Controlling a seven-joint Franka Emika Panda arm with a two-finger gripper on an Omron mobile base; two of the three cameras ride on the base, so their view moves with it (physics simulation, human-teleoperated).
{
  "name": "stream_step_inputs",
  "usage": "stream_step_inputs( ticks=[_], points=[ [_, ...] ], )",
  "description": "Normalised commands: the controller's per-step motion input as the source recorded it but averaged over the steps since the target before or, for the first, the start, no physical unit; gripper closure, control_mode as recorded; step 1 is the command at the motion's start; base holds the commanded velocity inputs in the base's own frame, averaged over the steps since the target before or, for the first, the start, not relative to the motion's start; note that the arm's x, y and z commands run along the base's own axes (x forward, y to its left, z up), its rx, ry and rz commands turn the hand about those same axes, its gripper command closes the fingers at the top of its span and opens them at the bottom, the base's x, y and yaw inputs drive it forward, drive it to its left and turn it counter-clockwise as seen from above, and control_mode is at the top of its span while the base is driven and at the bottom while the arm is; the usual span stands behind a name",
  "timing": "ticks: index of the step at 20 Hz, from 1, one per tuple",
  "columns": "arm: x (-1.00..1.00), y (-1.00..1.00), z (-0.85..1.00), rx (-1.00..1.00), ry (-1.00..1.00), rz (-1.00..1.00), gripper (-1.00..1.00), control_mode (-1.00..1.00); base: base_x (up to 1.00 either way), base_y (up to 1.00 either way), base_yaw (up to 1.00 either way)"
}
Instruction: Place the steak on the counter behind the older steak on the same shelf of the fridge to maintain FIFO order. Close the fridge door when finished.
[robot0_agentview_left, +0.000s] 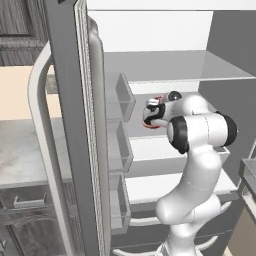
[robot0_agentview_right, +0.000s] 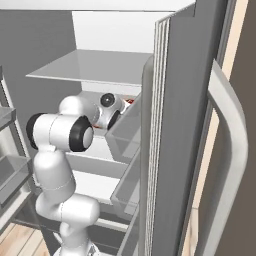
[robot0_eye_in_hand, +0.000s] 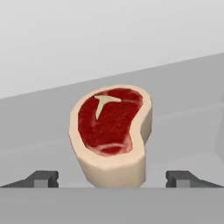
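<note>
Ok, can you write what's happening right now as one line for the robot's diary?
place: fridge shelf | steak: resting on shelf | gripper: open, fingertips either side of steak, apart from it | fridge door: open

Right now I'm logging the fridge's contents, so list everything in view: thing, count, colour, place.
steak: two, dark red top with pale tan rim, on the grey fridge shelf, one between the tool's fingertips and apart from both.
fridge: one, dark grey outside, white inside, both doors open.
shelves: several, pale grey, inside the fridge.
door bins: six, clear grey, stacked on both doors.
handles: two, pale grey, one on each door.
counter: one, light marble, left of the fridge.
arm: one, white with dark joints, reaching into the fridge.
tool: one, dark tips, open, at one steak.
</note>
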Motion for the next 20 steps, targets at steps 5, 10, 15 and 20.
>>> stream_step_inputs(
  ticks=[5, 10, 15, 20],
  points=[
    [-0.46, 0.00, 0.38, 0.00, -0.01, -0.01, -1.00, -1.00, 0.00, 0.00, 0.00],
    [-0.63, 0.00, 0.71, 0.00, 0.00, -0.01, -1.00, -1.00, 0.00, 0.00, 0.00],
    [-0.67, 0.05, 0.26, 0.00, 0.00, -0.04, -1.00, -1.00, 0.00, 0.00, 0.00],
    [-0.90, 0.14, 0.01, 0.00, -0.07, -0.05, -1.00, -1.00, 0.00, 0.00, 0.00]
  ],
)
